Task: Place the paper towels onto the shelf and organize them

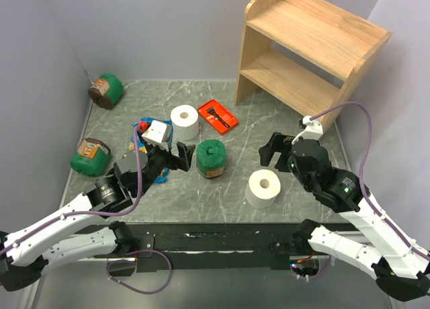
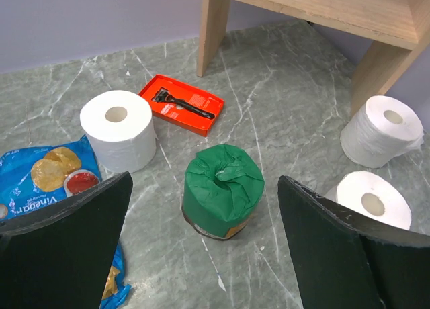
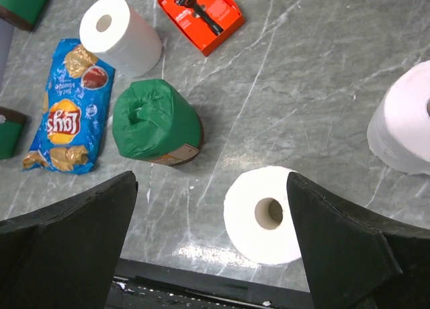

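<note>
Paper towels (image 1: 263, 188) all stand on the worktop (image 1: 232, 196), none yet on the shelf (image 1: 316, 40). My left fingers (image 2: 67, 235) and right fingers (image 3: 67, 242) are spread wide and empty. Reaching for the far roll (image 1: 185, 122), I could topple the green canister (image 1: 211, 159) or crush the soft paper.

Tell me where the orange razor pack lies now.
In the top view the orange razor pack lies near the middle, just right of a standing paper towel roll and near the left leg of the shelf.

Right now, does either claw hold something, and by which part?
Nothing is held. The left claw and the right claw are both open and empty.
</note>
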Controlling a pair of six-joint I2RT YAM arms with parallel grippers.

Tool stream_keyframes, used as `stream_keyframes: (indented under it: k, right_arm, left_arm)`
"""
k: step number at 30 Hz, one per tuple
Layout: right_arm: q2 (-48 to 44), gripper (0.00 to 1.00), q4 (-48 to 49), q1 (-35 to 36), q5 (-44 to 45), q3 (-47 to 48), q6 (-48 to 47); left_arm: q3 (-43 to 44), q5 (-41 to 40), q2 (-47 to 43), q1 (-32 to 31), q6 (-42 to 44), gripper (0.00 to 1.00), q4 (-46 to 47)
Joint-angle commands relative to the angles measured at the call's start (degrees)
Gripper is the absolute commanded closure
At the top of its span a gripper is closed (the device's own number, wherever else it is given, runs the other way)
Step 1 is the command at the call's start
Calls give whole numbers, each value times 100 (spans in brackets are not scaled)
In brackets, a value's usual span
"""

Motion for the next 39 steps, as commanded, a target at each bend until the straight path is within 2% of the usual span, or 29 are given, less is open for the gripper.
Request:
stream_keyframes:
  k: [1,12,16,18,20,21,22,23,25,27,31,32,35,39]
  right_arm:
    - [-120,1,-32,22,272,10,213]
    - [-24,0,-382,22,447,44,493]
    - [318,0,-1495,13,1202,325,1230]
    - [476,2,-1823,22,1640,527,1171]
    - [731,2,-2402,22,2063,790,1583]
    - [810,2,-2344,22,2195,844,1488]
    - [933,2,-2152,5,2162,853,896]
    - [1004,2,-1749,4,2057,879,594]
    - [1275,4,-1570,-39,1724,941,14]
    - [1443,10,-1369,-40,1399,994,-287]
    - [1681,17,-709,-31,-32,634,-1051]
    - [1707,20,-586,-39,-714,425,-1096]
    - [1751,26,-182,-13,-1771,45,-1176]
    - [1839,29,-84,83,-2100,-201,-983]
  left_arm:
    - [126,-164,-43,2,-25,4,148]
    - [126,-260,1,2,-25,4,130]
    - [100,-304,-25,2,-7,4,148]
    - [109,-304,-25,2,-7,4,157]
    - [126,-269,-8,2,1,4,148]
    - [135,-260,10,2,1,4,148]
    - [135,-243,10,2,10,4,139]
    - [126,-243,18,2,19,4,139]
    - [126,-278,1,2,19,4,139]
    - [109,-304,-17,2,28,4,148]
    - [91,-357,-104,2,54,4,165]
    - [74,-357,-131,2,54,4,183]
    - [74,-366,-131,2,46,4,183]
    - [91,-287,-96,2,46,4,165]
